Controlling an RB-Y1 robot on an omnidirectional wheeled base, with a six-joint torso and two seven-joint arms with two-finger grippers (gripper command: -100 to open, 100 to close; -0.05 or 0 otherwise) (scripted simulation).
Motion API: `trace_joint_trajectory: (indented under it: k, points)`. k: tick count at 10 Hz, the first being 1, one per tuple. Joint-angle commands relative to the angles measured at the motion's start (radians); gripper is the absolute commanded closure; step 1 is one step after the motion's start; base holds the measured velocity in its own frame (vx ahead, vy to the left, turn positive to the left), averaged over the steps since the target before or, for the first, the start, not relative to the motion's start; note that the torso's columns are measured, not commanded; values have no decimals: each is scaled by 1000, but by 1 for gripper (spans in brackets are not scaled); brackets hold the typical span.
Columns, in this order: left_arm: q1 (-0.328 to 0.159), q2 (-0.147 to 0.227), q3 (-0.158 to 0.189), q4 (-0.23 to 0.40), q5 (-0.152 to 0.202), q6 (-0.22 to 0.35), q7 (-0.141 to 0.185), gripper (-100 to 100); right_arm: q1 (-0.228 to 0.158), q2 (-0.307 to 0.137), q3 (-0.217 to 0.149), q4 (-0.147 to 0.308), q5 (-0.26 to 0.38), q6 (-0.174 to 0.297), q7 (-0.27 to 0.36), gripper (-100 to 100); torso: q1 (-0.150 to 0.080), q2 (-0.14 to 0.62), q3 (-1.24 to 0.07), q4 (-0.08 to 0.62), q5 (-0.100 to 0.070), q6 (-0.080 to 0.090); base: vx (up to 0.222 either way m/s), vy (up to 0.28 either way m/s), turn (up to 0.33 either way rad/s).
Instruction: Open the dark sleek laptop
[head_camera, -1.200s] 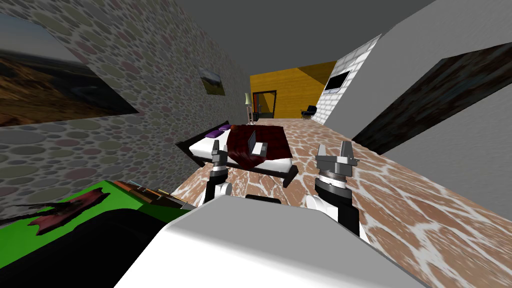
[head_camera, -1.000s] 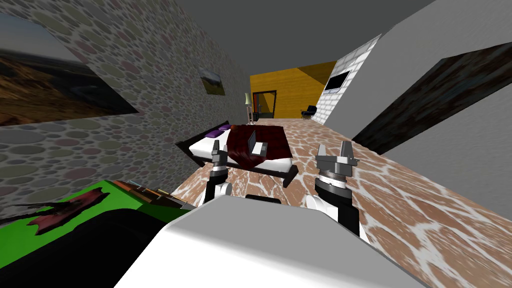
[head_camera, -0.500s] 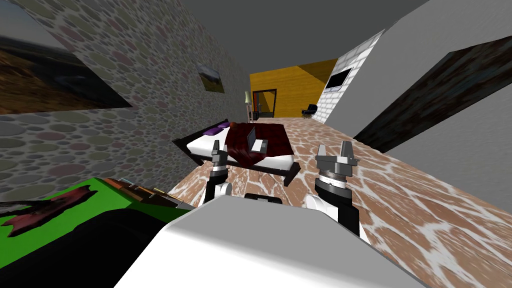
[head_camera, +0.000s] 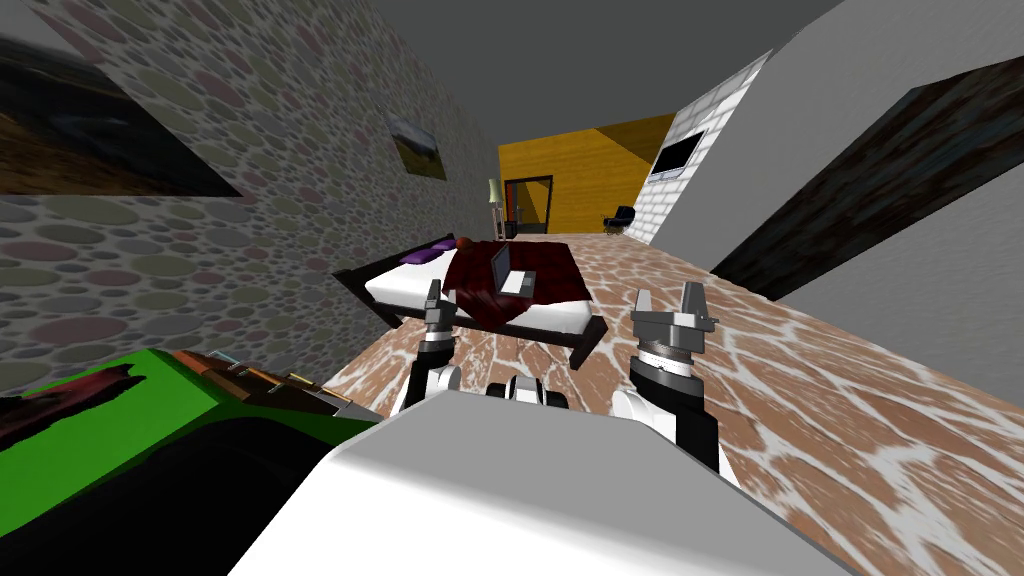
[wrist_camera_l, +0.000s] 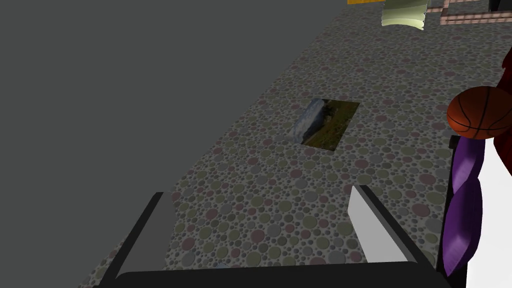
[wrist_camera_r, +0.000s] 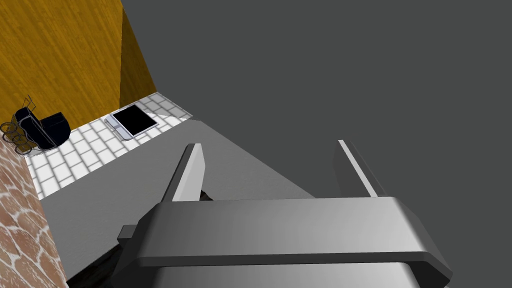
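Flat, even simulator light with no visible source fills the room. The yellow far wall and the white mattress read brightest, while the ceiling and the pebble-patterned wall stay dim grey. The head view's wide lens splays the walls toward the corners and stretches the brown floor tiles into soft smears near the lower edge. The laptop on the bed appears small, its detail hard to make out.

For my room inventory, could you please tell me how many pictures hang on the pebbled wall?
2. A large picture hangs nearest me, on my left; a smaller picture hangs farther along, by the bed. More may be out of view.
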Motion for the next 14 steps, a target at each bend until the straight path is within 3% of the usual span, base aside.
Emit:
trace_joint_trajectory:
  k: [1, 4, 7, 10, 14]
  points:
    - [-7, 62, 2, -1, 3, 28, 13, -100, 0, 0, 0, 0, 0, 0, 0, 0, 0, 3, -4, 3, 0, 0, 27, 3, -18]
    - [-26, 131, 10, -7, 12, 100, 48, -100, 0, 0, 0, 0, 0, 0, 0, 0, 0, 4, -5, 4, 0, 0, 52, 0, -33]
    - [-47, 165, 20, -15, 23, 183, 87, -100, 0, 0, 0, 0, 0, 0, 0, 0, 0, 4, -5, 4, 0, 0, 74, 16, -40]
    - [-68, 171, 30, -24, 35, 266, 127, -100, 0, 0, 0, 0, 0, 0, 0, 0, -2, 5, -4, 5, 0, 0, 71, 6, -44]
    - [-94, 152, 42, -35, 48, 369, 176, -100, 0, 0, 0, 0, 0, 0, 0, 0, -1, 5, -5, 4, 0, 0, 66, 6, -39]
